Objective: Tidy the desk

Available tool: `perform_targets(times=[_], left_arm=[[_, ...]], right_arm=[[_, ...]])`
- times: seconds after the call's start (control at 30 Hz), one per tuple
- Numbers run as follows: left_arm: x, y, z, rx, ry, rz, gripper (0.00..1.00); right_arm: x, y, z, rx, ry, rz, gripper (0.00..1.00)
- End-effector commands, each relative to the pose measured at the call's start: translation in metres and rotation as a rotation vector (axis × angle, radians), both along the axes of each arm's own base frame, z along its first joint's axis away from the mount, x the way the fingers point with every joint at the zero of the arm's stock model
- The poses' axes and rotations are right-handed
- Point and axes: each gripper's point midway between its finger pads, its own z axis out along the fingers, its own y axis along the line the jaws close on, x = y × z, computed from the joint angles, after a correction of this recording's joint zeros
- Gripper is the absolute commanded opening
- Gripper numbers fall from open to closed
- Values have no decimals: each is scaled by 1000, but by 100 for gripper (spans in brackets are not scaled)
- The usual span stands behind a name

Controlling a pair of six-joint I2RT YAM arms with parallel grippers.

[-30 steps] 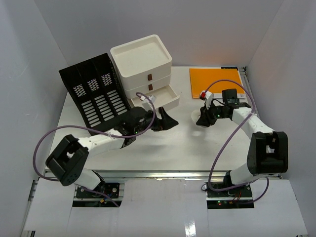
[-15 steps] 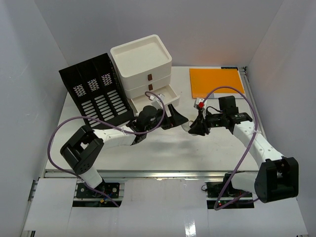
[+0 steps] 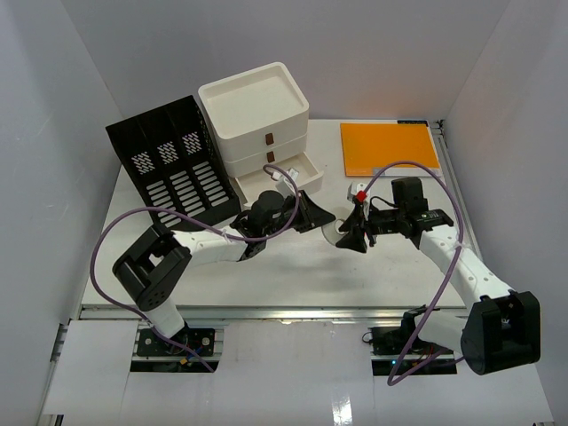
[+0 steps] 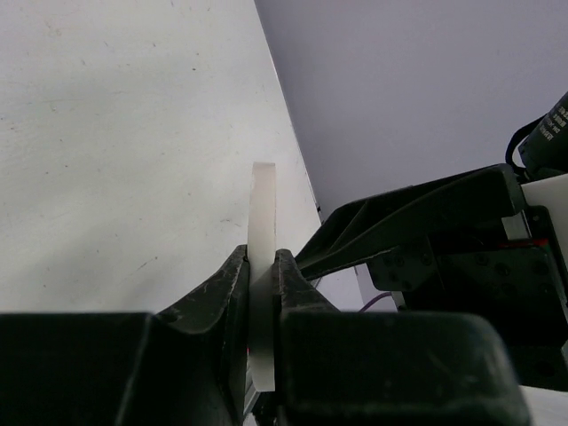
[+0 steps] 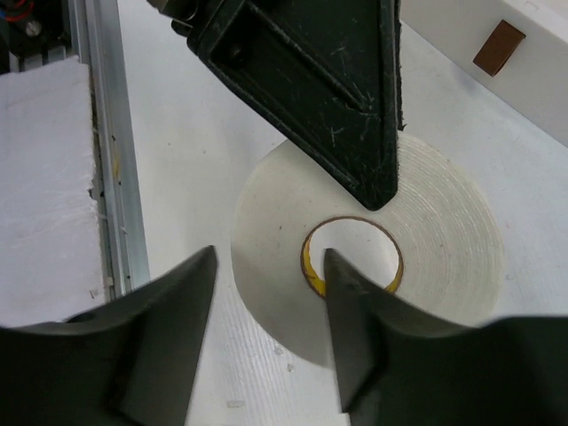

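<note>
Top external shows me the bench (image 3: 293, 266) filling the walled cell, metal rail along its near edge — black file rack (image 3: 173, 169) at back left, white drawer box (image 3: 257, 111) just beside it with the bottom drawer open, orange pad (image 3: 388, 146) at back right. My left claw (image 4: 261, 262) is clenched on a white tape roll (image 5: 435, 240) at mid-bench — my right claw (image 5: 268, 257) hangs released close by, fingers spread.

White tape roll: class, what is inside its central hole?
A yellow-brown core ring lines the white tape roll's hole, with white surface showing through. The right claw's black finger covers its lower edge.
</note>
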Motion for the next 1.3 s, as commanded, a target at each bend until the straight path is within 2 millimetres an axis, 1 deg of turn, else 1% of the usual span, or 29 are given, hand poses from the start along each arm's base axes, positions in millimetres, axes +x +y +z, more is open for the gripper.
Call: perform_targets(times=[0.0,0.07,0.1,0.17,0.23,0.27,0.3,0.33,0.37,0.43,0.53,0.57,0.6,0.63,0.77,0.87,0.97,1.13,1.17,1.27], left_arm=[[-1,4,15,15,-72,-7,0],[-1,9,11,52,-96,-2,0],[1,12,14,68,-117,5,0],[6,23,6,172,-167,18,0],[15,36,1,271,-213,43,0],[24,47,2,331,-249,75,0],[39,65,5,416,-300,130,0],[52,78,14,456,-334,179,0],[56,90,22,500,-369,198,0],[76,115,43,601,-493,253,0],[95,142,71,699,-640,275,0],[98,145,79,710,-676,270,0],[100,145,82,719,-704,256,0],[108,151,85,768,-757,242,0],[124,147,75,868,-859,160,0],[133,133,55,914,-924,54,0],[141,125,51,954,-1027,2,0],[156,129,41,1082,-1174,-21,1],[159,131,40,1109,-1198,-23,2],[167,132,26,1181,-1240,-64,18]], right_arm=[[3,-1,3,-6,-65,-2,63],[4,-3,3,-15,-73,-8,66],[6,-4,3,-23,-81,-18,72],[8,-6,2,-37,-94,-32,77],[10,-9,2,-51,-108,-46,79],[11,-11,2,-59,-118,-54,79],[11,-13,3,-67,-137,-63,79],[12,-16,5,-72,-155,-76,79],[12,-17,4,-75,-160,-81,79],[13,-21,7,-74,-185,-93,79],[14,-25,6,-75,-188,-106,79],[14,-26,6,-76,-187,-109,79],[14,-27,6,-76,-187,-111,79],[15,-28,5,-77,-184,-116,79],[16,-30,5,-73,-184,-124,79],[17,-32,5,-75,-183,-133,79],[18,-34,4,-76,-180,-139,79],[19,-35,4,-71,-173,-144,79],[19,-36,3,-72,-172,-145,79],[19,-36,3,-70,-171,-145,79]])
